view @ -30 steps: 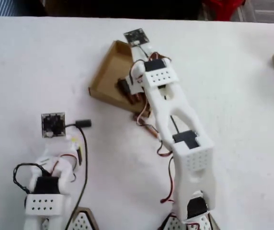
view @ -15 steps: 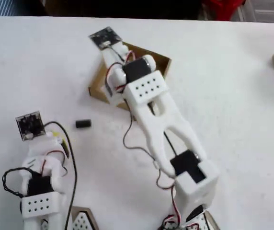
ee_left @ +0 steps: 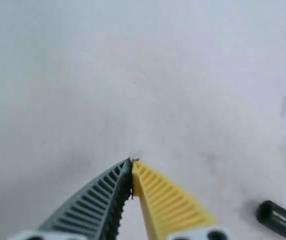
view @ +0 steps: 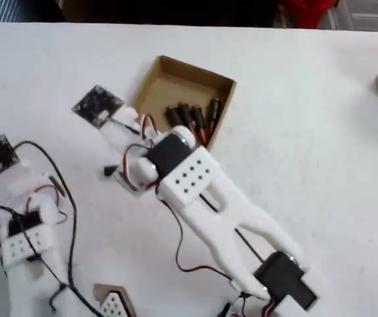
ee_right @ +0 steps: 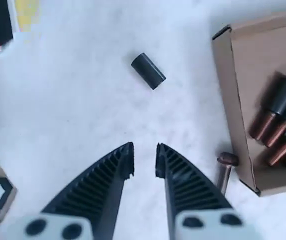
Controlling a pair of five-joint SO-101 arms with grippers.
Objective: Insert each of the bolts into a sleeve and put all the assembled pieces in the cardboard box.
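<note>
Holds the right gripper (ee_right: 144,160) empty, jaws slightly parted, above the white table (ee_right: 73,115) between the short black cylindrical sleeve (ee_right: 148,71) and the copper-coloured bolt (ee_right: 226,161) just beside the brown cardboard box (ee_right: 228,95) of assembled pieces (ee_right: 283,100), seemingly for the last pairing, with the left gripper (ee_left: 132,172) closed, empty and off to the side.

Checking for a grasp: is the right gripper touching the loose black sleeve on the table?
Apart. The right wrist view shows bare table between the open right gripper and the sleeve.
</note>
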